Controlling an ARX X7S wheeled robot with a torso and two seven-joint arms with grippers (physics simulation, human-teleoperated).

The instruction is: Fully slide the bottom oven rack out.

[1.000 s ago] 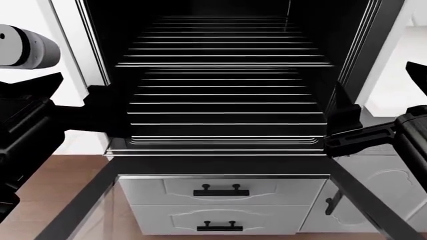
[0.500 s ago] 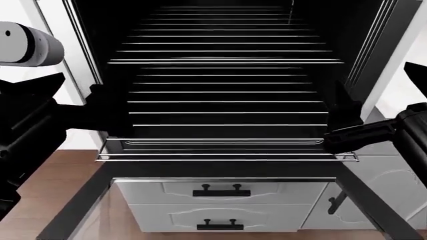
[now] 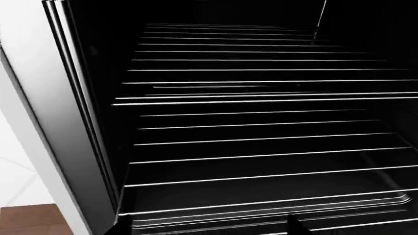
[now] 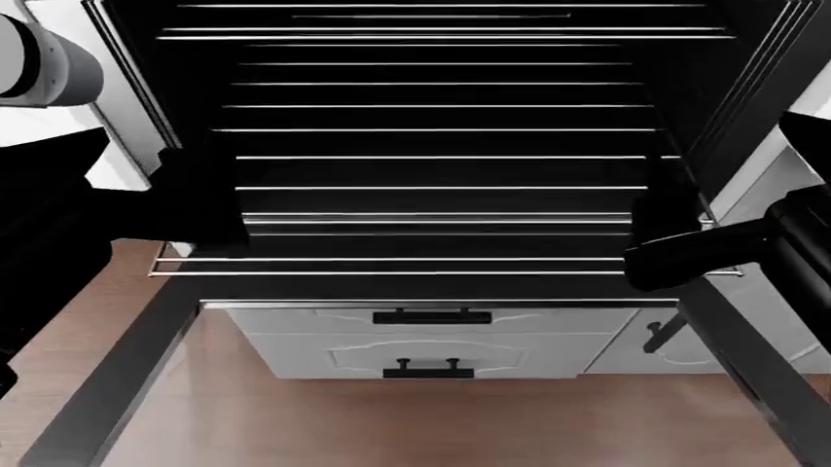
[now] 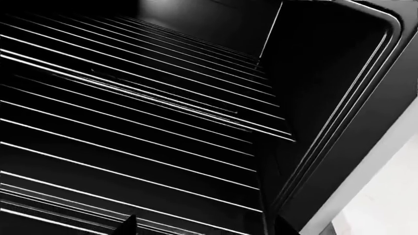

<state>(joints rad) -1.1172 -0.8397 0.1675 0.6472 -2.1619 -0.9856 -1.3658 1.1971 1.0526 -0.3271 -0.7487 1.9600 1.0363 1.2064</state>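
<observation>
The oven [image 4: 727, 88] stands open, with a black cavity. The bottom oven rack [image 4: 442, 185] of thin silver wires is slid partway out; its doubled front rail [image 4: 442, 265] stands forward of the cavity mouth. My left gripper [image 4: 201, 204] is at the rack's left end and my right gripper [image 4: 663, 238] at its right end, both just behind the front rail. In the left wrist view, the left gripper [image 3: 203, 230] has its fingers wide apart over the rack [image 3: 261, 156]. In the right wrist view, the right gripper [image 5: 202, 229] is also open over the rack [image 5: 130, 161].
The second wire rack [image 4: 442, 33] sits higher, inside the cavity. The open door's black frame [image 4: 104, 389] hangs down in front, over white drawers [image 4: 429, 341] with black handles. A wood floor [image 4: 389, 428] lies below. White cabinetry [image 4: 117, 156] flanks the oven.
The bottom rack's front rail has come further out toward me, past the oven's front. Both grippers have moved back with it, and the view has shifted downward.
</observation>
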